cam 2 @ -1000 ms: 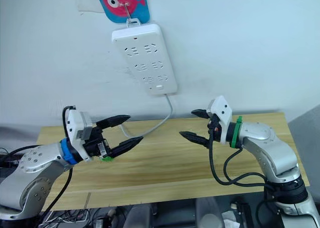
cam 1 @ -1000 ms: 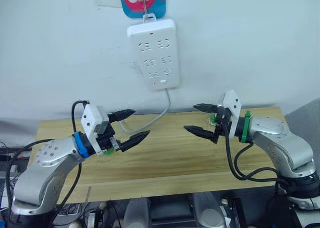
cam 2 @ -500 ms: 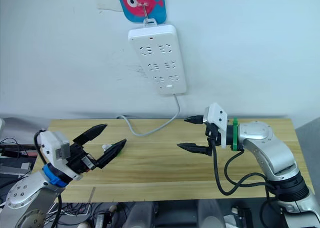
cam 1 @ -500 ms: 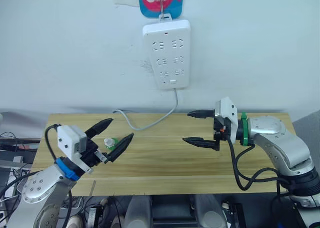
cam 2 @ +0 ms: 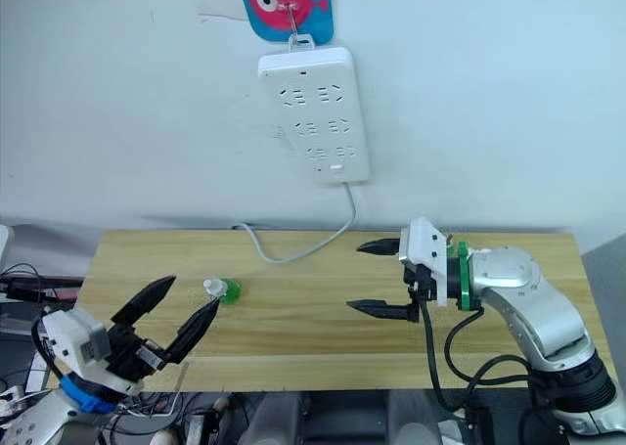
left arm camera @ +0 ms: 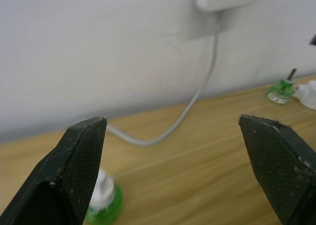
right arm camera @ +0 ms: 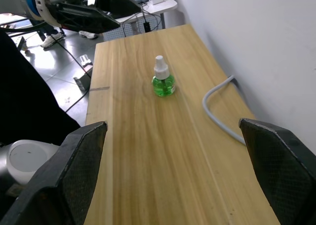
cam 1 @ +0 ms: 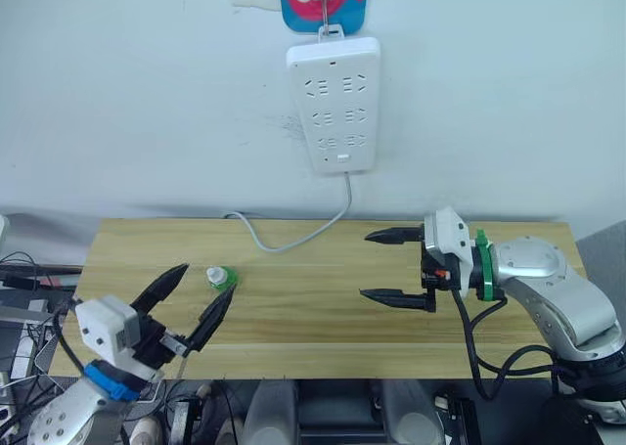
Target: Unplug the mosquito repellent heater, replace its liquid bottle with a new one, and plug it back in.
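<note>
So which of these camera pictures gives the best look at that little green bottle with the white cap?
The right wrist view: the capped green bottle stands upright on the wooden table, whole and unobstructed. Both eye views show it small, on the table's left part. In the left wrist view it is partly hidden behind a black finger.

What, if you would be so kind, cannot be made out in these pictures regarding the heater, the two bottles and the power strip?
- Mosquito repellent heater: left wrist view, cut off by the picture's edge; its prongs and vent are hidden.
- Its liquid bottle: left wrist view, small and blurred; the liquid level is unclear.
- The new one: any label is too small to read.
- Power strip: the socket markings are too small to read.
</note>
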Controlling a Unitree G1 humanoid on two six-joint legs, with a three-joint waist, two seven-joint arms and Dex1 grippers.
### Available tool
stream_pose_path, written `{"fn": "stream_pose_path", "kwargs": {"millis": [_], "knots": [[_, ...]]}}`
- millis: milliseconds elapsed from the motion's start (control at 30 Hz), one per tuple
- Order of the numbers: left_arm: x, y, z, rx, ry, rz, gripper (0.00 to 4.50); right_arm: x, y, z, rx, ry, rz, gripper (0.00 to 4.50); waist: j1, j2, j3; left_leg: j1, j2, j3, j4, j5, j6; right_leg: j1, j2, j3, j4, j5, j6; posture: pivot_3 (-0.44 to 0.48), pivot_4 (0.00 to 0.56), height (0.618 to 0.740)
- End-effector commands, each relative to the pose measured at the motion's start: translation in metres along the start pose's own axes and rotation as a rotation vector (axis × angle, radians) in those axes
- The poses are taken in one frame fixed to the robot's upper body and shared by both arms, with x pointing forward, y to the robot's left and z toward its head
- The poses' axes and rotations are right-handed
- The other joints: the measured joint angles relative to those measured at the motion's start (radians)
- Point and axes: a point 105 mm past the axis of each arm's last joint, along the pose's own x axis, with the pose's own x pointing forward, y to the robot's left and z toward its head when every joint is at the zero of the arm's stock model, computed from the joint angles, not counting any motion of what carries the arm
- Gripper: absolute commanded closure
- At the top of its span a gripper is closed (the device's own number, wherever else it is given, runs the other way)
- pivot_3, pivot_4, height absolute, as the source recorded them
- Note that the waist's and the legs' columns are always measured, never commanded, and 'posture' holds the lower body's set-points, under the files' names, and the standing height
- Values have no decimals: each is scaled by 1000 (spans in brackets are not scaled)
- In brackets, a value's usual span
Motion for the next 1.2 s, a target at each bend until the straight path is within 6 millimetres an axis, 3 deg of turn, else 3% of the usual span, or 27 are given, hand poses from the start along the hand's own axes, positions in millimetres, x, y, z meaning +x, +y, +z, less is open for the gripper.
{"fn": "stream_pose_path", "kwargs": {"millis": [33, 467, 867, 1200], "knots": [[-8, 8, 0, 29, 1, 55, 0, 1, 11, 8, -68, -18, 29, 27, 1, 0, 5, 0, 0, 0, 0, 0, 0, 0, 0, 0, 0, 0, 0, -62, 409, 740], [-14, 27, -33, 27, 66, 136, 0, 0, 15, 6, -103, 8, 20, 27, -1, 0, 48, 0, 0, 0, 0, 0, 0, 0, 0, 0, -1, 0, 0, -107, 462, 740], [-2, 46, -65, 58, 59, 216, 0, 0, 9, 13, -134, 13, -22, 27, -4, -2, 65, 0, 0, 0, -1, 0, 0, -1, 0, 0, -2, 0, 0, -147, 470, 740], [13, 45, -86, 68, 38, 193, 0, 0, 9, 16, -138, 20, -37, 27, -10, -2, 73, 0, 0, 0, -2, 0, 0, 0, 0, -1, -3, 0, 0, -173, 484, 740]]}}
